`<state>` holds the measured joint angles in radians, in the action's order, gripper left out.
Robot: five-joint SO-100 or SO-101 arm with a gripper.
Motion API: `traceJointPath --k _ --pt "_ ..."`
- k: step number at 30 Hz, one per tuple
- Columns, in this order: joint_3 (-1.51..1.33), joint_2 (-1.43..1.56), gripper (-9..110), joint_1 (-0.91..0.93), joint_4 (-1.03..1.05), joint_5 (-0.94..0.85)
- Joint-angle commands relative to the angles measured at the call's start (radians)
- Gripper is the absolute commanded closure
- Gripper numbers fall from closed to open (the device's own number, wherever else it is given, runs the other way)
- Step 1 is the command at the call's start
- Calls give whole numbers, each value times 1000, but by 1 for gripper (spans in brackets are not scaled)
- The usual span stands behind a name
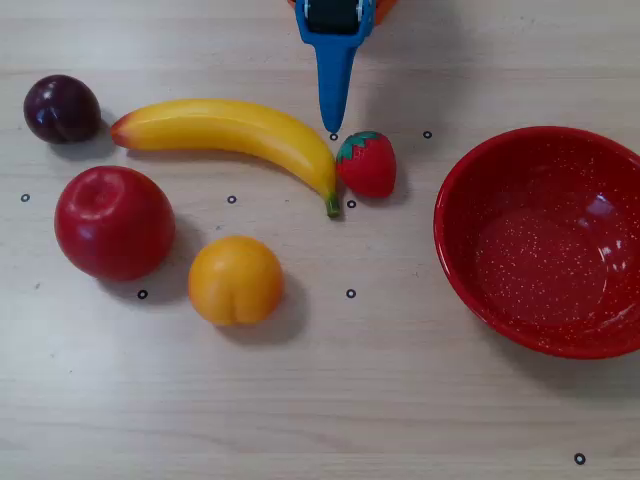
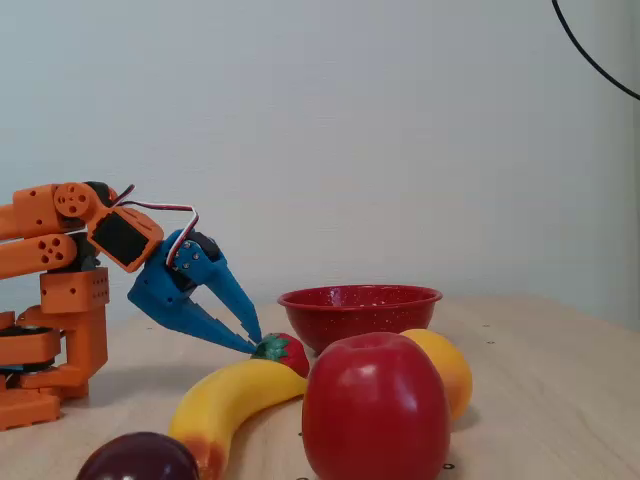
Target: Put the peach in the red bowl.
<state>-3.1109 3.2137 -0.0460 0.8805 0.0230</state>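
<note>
Overhead view, left to right, with places given from the hand [image 1: 333, 128], whose blue tip enters at the top centre and points down the frame. Far to its left lies the plum [image 1: 61, 108]; below the plum and lower left of the hand sits the apple [image 1: 113, 222]. The banana [image 1: 232, 133] stretches from near the plum to just left of the fingertip, its stem end just below the tip. The peach [image 1: 236, 280] rests on the bench [image 1: 330, 400] below and left of the hand, well apart from it, close beside the apple. The strawberry [image 1: 367, 164] lies just below and right of the fingertip, beside the banana's stem. The bowl [image 1: 470, 270] stands at the right edge, well apart from the hand and the peach, and holds no fruit. In the fixed view the hand [image 2: 250, 343] slants down, its two fingers spread a little at the base and nearly meeting at the tips just above the strawberry [image 2: 284, 352], holding nothing.
</note>
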Motion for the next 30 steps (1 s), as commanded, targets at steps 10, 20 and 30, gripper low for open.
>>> traceJointPath --k 10,20,30 --pt "-8 17 101 41 2 2" --pt "23 -34 101 41 -6 37" --pt "482 -497 101 38 3 86"
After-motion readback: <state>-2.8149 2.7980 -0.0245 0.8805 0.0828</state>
